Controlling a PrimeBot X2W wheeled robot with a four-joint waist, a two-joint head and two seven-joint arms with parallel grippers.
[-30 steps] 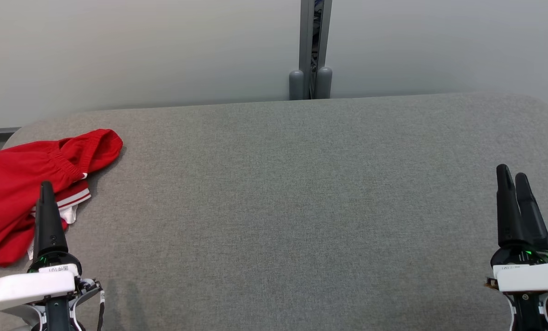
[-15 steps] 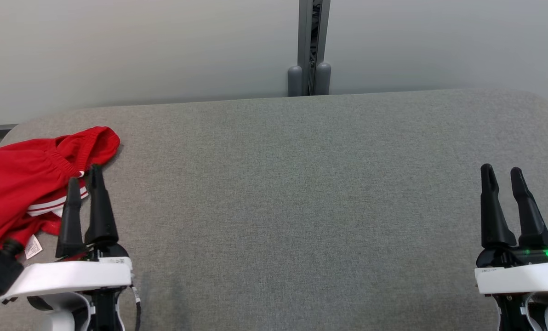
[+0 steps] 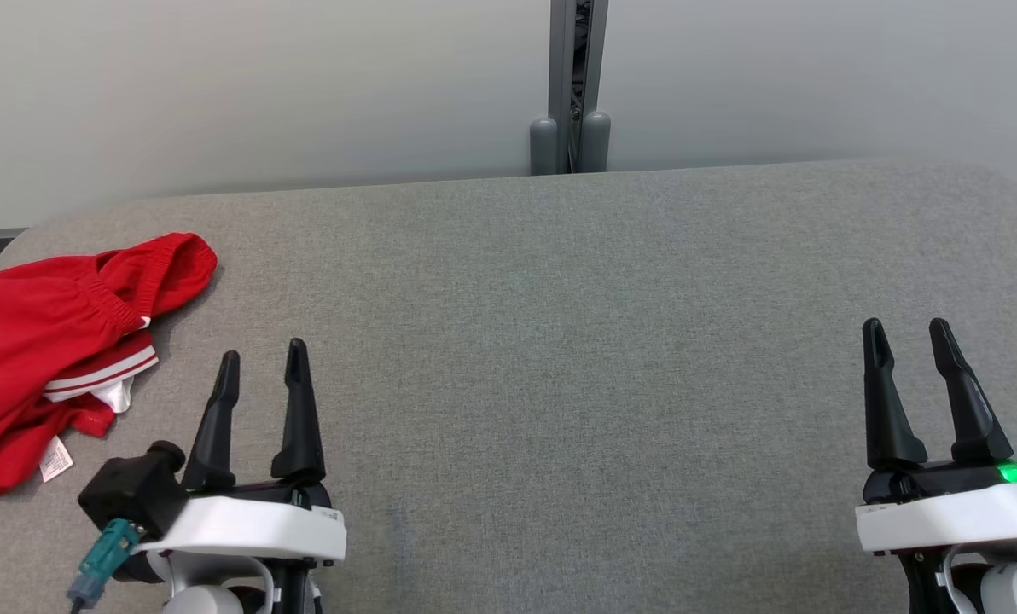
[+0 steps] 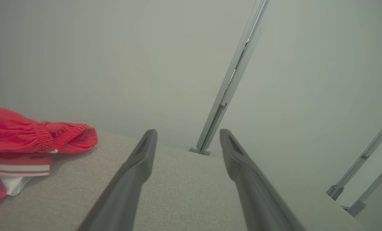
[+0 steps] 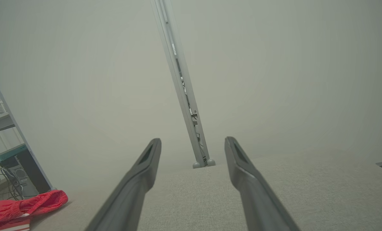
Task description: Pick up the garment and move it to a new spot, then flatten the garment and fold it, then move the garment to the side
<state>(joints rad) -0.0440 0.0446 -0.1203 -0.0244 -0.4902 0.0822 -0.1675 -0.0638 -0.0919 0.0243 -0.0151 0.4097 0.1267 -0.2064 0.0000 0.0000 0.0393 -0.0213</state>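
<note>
- So, we take the grey post (image 3: 570,85) behind the table (image 3: 560,358) as our mark; the red garment (image 3: 39,341) lies crumpled well to the left of the post and nearer to us, at the table's left end; part of it is cut off by the edge of the head view
- Our left gripper (image 3: 264,350) is also left of the post, between the post's line and the garment; its jaws stand wide apart and hold nothing; the garment lies to its left and slightly ahead, near but not touching
- Our right gripper (image 3: 906,324) sits well to the right of the post, jaws likewise spread and empty; the left arm is plainly the nearer one, so we judge that the pickup falls to it, with a reach leftward
- We read the garment's long axis as slanting from the elastic waistband (image 3: 163,264), its end nearest the post, back toward us and further left; with part of it out of frame, we cannot be sure
- As for writing, a small white tag (image 3: 55,459) hangs at the garment's near edge, its print too small to read; white stripes (image 3: 103,375) cross a red band, but we see no brand; a small sticker (image 3: 328,514) on the left gripper's body is also unreadable
</note>
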